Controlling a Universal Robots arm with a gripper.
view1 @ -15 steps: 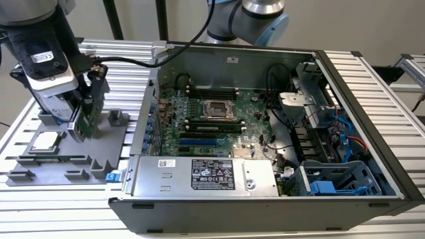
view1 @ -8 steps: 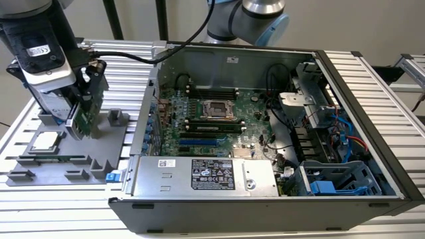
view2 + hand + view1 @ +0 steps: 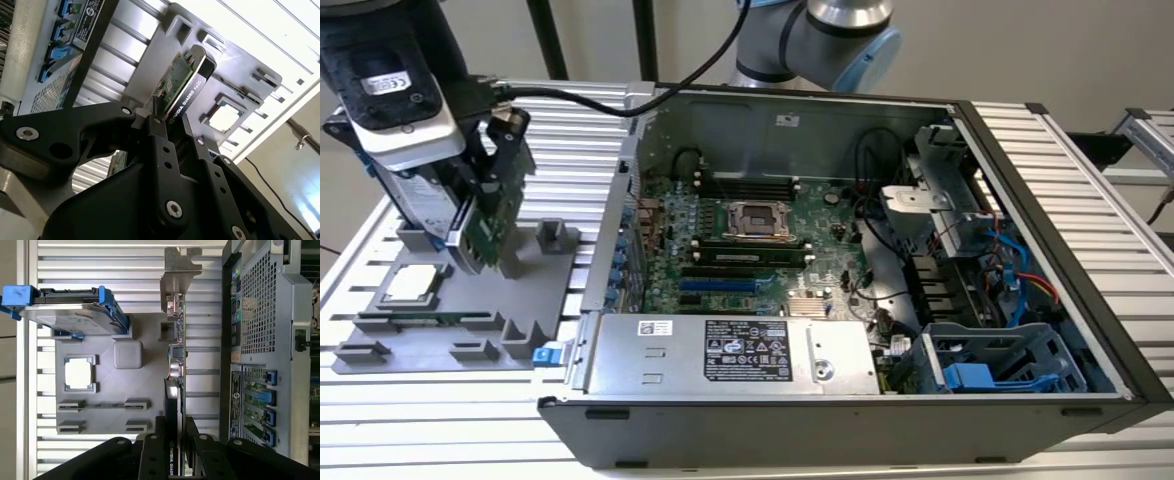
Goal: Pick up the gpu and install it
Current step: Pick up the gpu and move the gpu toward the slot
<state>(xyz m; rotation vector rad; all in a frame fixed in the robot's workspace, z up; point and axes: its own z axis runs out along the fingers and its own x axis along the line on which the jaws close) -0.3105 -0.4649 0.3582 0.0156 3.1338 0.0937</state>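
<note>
One counter (image 3: 454,430): slatted metal; bears the computer case (image 3: 854,430) and, just beside it on the exterior view's left, a grey parts fixture (image 3: 540,300)
Computer case: lies on its side with the panel off, motherboard (image 3: 747,240) facing up; judged laid so for access from above
Parts fixture: moulded pockets and posts keep each part apart in a set pose
Hard drive (image 3: 65,315): in a blue frame, propped at one end of the fixture
Gpu (image 3: 487,225) (image 3: 182,82) (image 3: 176,360): outside the case, upright over the fixture, silver bracket at the end away from the grasp; whether its lower end sits in a slot cannot be told
Gripper (image 3: 483,175) (image 3: 175,132) (image 3: 175,425): clamped on the gpu, one finger against each face
Processor chip (image 3: 411,283) (image 3: 79,374): flat in its square pocket
Exterior view: gives the case interior and the card's stance
First wrist view: gives the card edge-on, bracket plain
Second wrist view: gives the black cooler edge and green board between the fingers
</note>
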